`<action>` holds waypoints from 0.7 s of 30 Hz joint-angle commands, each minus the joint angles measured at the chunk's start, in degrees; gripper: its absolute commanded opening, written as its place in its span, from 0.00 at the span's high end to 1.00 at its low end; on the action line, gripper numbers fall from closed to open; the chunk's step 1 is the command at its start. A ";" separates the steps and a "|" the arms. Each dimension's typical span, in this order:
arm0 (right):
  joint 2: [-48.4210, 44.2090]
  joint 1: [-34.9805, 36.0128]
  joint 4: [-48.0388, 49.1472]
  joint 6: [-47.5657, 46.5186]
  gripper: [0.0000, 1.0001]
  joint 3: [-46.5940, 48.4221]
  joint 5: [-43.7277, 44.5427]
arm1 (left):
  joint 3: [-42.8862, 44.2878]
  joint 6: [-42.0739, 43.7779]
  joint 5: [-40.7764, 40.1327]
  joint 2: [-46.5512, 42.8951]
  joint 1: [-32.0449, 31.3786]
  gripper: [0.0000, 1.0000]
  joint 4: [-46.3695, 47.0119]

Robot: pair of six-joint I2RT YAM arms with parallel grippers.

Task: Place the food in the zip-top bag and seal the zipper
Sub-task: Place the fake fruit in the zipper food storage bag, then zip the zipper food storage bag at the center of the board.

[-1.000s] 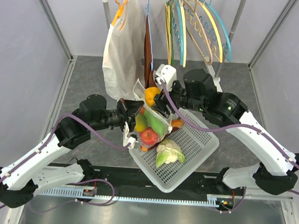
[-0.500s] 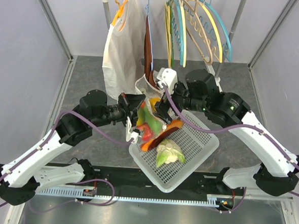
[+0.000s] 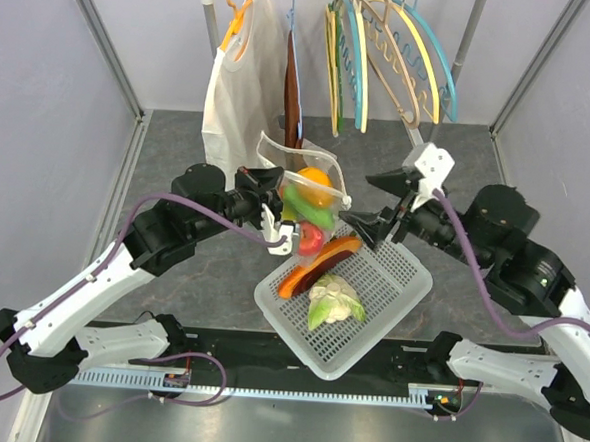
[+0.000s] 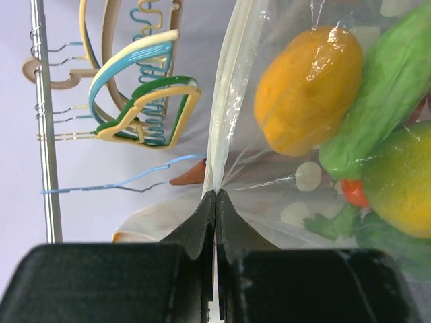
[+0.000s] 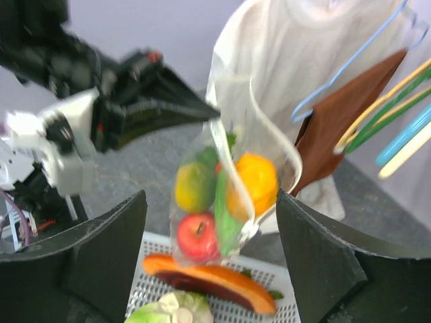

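Observation:
The clear dotted zip-top bag (image 3: 301,206) hangs in the air above the basket's far edge, mouth gaping upward. Inside are an orange pepper (image 3: 315,185), green pieces (image 3: 298,203) and a red apple (image 3: 312,240). My left gripper (image 3: 275,183) is shut on the bag's edge (image 4: 217,176), jaws pressed together. My right gripper (image 3: 368,228) is open and empty, to the right of the bag and apart from it. The right wrist view shows the bag (image 5: 222,195), apple (image 5: 197,237) and the zipper strip (image 5: 252,101) curling open. A long orange piece (image 3: 320,266) and a cauliflower (image 3: 333,302) lie in the basket.
The white lattice basket (image 3: 392,277) sits on the table in front of the arms. Behind the bag a rail holds a white garment (image 3: 241,92), a brown cloth (image 3: 293,101) and several coloured hangers (image 3: 385,56).
My right gripper let go of the bag and drew back to the right. My left gripper lifted the bag up and away. The long orange piece now lies in the basket.

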 commanded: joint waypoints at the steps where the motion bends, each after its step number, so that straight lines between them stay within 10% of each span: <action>1: 0.85 -0.45 1.67 3.44 0.23 -6.49 3.51 | 3.46 -5.81 -2.50 -0.85 -0.01 0.98 4.09; 7: 2.08 -1.41 4.47 6.40 0.44 -9.66 11.79 | 2.58 -7.84 -3.98 -1.72 -0.01 0.98 4.09; 21: -0.21 -2.03 15.37 11.52 0.27 -17.84 4.57 | 3.28 -16.01 -7.77 -0.49 -0.01 0.98 6.20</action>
